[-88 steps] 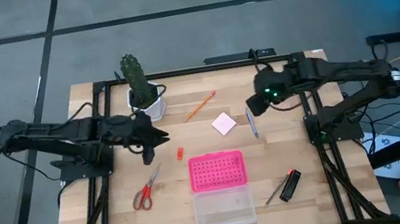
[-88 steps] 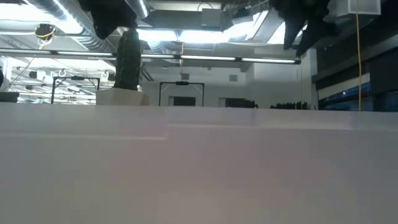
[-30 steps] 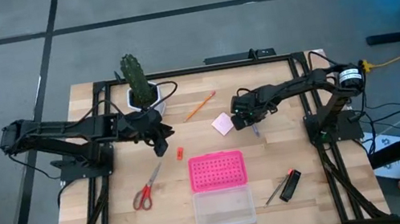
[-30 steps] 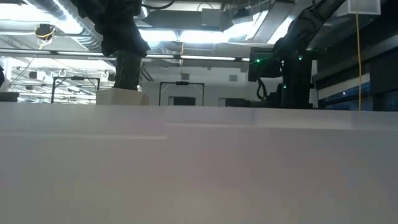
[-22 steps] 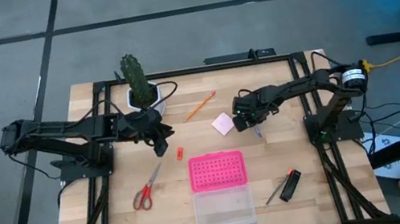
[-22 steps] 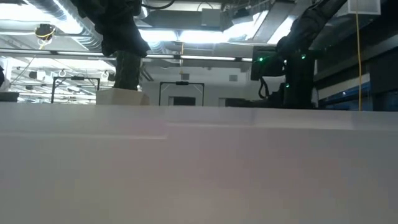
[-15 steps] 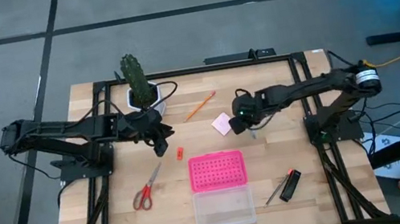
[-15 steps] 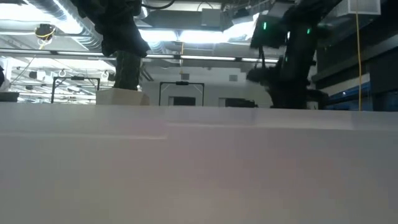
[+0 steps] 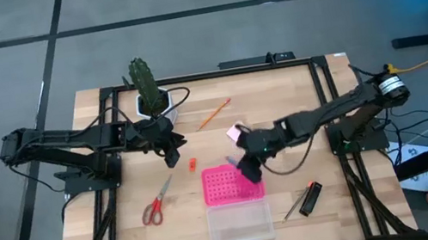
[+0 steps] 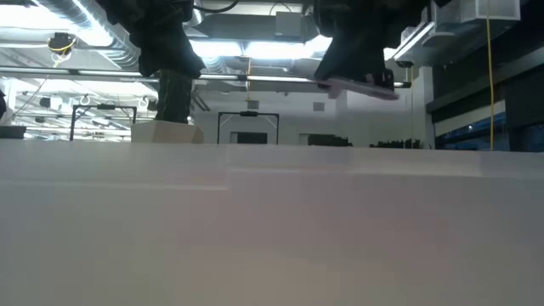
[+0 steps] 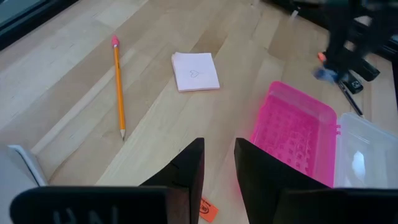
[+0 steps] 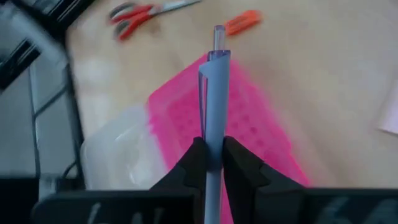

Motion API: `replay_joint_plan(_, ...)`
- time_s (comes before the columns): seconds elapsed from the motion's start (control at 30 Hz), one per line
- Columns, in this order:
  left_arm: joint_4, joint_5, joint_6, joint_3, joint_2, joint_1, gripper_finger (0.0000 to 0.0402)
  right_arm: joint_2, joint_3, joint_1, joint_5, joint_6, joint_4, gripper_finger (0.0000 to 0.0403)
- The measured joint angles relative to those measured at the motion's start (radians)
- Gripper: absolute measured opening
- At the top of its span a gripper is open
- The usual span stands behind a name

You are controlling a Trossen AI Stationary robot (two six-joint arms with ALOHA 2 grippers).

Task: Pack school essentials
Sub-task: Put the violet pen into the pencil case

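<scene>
My right gripper (image 9: pixel 247 168) hangs over the dotted pink lid (image 9: pixel 229 185), shut on the blue pen (image 12: pixel 215 93). My left gripper (image 9: pixel 173 156) stands open well above the table near the cactus pot (image 9: pixel 156 110), with nothing between its fingers; the tiny red-orange piece (image 11: pixel 208 211) lies on the wood just past them. The pink notepad (image 9: pixel 238 132), the orange pencil (image 9: pixel 213 113) and the red-handled scissors (image 9: pixel 156 203) lie flat on the table. The grey pen (image 9: pixel 296 204) and the black block (image 9: pixel 314 195) lie at the near right. My right gripper pinches the blue pen's barrel (image 12: pixel 212 142) between its two fingers. The pen lies along the fingers and sticks out well ahead of them, its clip (image 12: pixel 204 78) on one side. It is lifted clear, above the pink lid.
The clear plastic box (image 9: pixel 238 224) stands right beside the pink lid, on its near side. The green cactus (image 9: pixel 143 81) rises at the far left, close behind my left arm. Black frame rails (image 9: pixel 111 155) run along both sides of the table.
My right gripper has left the spot beside the notepad and swung toward the table's near edge and left, carrying the blue pen up off the wood until it hangs over the pink lid.
</scene>
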Motion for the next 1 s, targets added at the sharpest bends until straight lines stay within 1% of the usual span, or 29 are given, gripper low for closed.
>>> replay_joint_plan(0.1, 0.003, 0.000, 0.000, 0.000, 0.000, 0.000, 0.0083, 0.050, 0.001, 0.048, -0.086, -0.008, 0.032, 0.0036)
replay_joint_plan(0.17, 0.003, 0.000, 0.000, 0.000, 0.000, 0.000, 0.0083, 0.090, 0.001, 0.079, -0.148, -0.022, 0.088, 0.0036)
replay_joint_plan(0.23, 0.005, 0.000, 0.000, 0.000, 0.000, 0.000, 0.0083, 0.123, 0.001, 0.107, -0.187, -0.051, 0.150, 0.0036)
replay_joint_plan(0.33, 0.008, 0.000, 0.000, 0.000, 0.000, 0.000, 0.0083, 0.164, 0.001, 0.136, -0.207, -0.072, 0.216, 0.0036)
replay_joint_plan(0.43, 0.009, 0.000, 0.000, 0.000, 0.000, 0.000, 0.0083, 0.184, 0.001, 0.146, -0.208, -0.043, 0.257, 0.0040)
replay_joint_plan(0.53, 0.010, 0.000, 0.000, 0.000, 0.000, 0.000, 0.0083, 0.202, 0.002, 0.151, -0.226, -0.013, 0.260, 0.0061)
replay_joint_plan(0.63, 0.015, 0.000, 0.000, 0.000, 0.000, 0.000, 0.0083, 0.216, 0.001, 0.152, -0.256, 0.005, 0.278, 0.0096)
replay_joint_plan(0.8, 0.026, 0.000, 0.000, 0.000, 0.000, 0.000, 0.0083, 0.229, 0.000, 0.152, -0.258, 0.004, 0.314, 0.0147)
replay_joint_plan(0.9, 0.026, 0.000, 0.000, 0.000, 0.000, 0.000, 0.0083, 0.217, 0.001, 0.148, -0.259, 0.003, 0.299, 0.0158)
replay_joint_plan(1.0, 0.025, 0.000, 0.000, 0.000, 0.000, -0.001, 0.0083, 0.181, 0.001, 0.132, -0.318, 0.035, 0.265, 0.0161)
